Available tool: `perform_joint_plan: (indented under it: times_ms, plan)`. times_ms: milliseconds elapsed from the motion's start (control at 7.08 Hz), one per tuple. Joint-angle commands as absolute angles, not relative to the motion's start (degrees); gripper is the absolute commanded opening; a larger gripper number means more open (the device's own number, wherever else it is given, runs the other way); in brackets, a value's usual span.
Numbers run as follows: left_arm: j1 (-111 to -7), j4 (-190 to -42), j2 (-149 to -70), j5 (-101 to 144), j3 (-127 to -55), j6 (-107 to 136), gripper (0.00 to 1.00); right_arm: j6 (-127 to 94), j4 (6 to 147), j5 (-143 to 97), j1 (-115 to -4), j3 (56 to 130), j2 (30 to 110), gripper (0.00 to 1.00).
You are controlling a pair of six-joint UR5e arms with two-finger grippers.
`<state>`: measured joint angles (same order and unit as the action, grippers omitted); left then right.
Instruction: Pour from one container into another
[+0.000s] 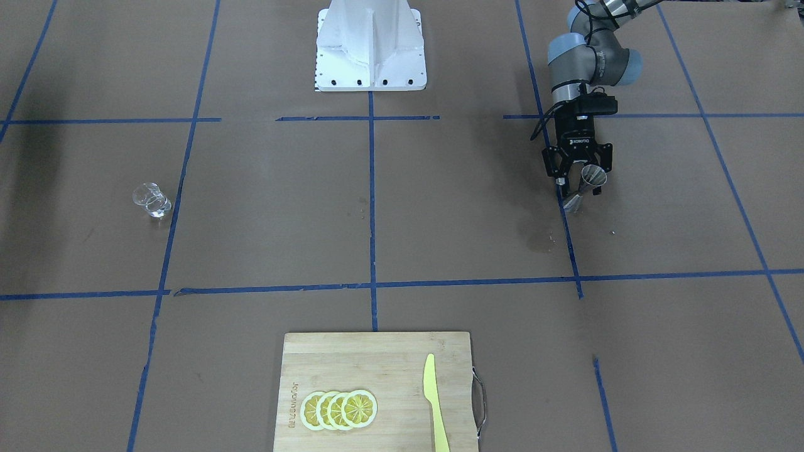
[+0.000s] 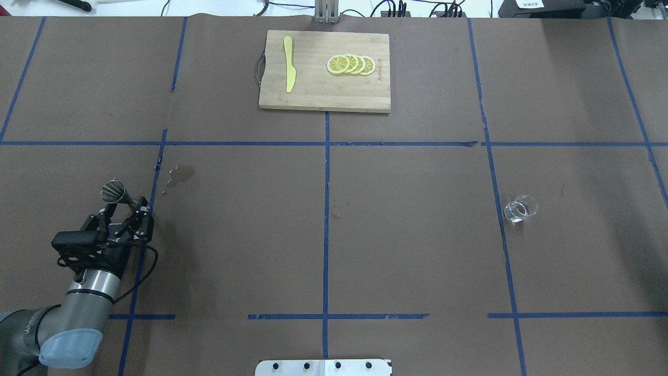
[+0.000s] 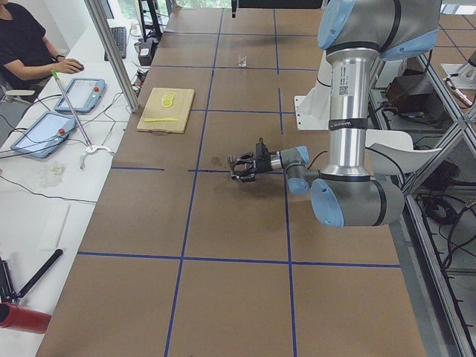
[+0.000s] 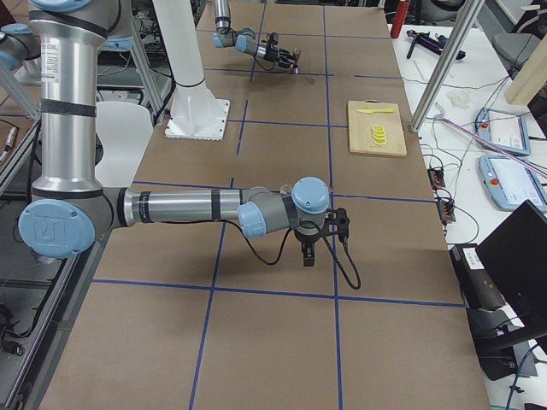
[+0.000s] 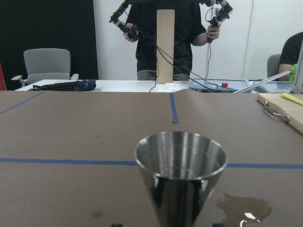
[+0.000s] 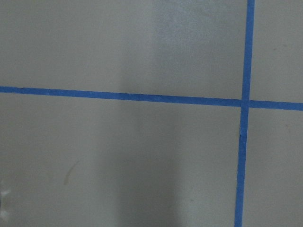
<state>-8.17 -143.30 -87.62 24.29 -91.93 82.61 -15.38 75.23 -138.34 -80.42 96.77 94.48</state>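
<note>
Steel jigger [image 5: 180,170]: fills the foreground of the left wrist view, upright with its mouth up, low over the brown table [image 1: 440,207] on the robot's left side.
Left gripper [image 1: 577,187]: reaches in level and low, its fingers spread to either side of the jigger. Contact with the steel cannot be made out.
Wet patch [image 2: 182,173]: a dark stain on the paper, near the jigger.
Glass measuring cup [image 2: 519,208]: stands alone on the robot's right side, just beside a blue tape line and well apart from the jigger and both arms.
Right gripper [image 4: 308,254]: points down over the table, far from the cup. Its fingers are open, and its own camera shows only paper and tape.
Cutting board [image 1: 377,364]: sits at the operators' edge, carrying four overlapping lemon slices [image 1: 339,409] and a yellow knife [image 1: 433,402].
</note>
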Motion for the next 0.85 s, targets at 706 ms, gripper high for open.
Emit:
perform_joint_plan:
  times_ms: [706]
  plan:
    - [-8.79,-143.44,-87.63,24.17,-91.85,81.48,0.33,-15.38,75.23,-138.34,-80.42,96.86,94.48,1.00]
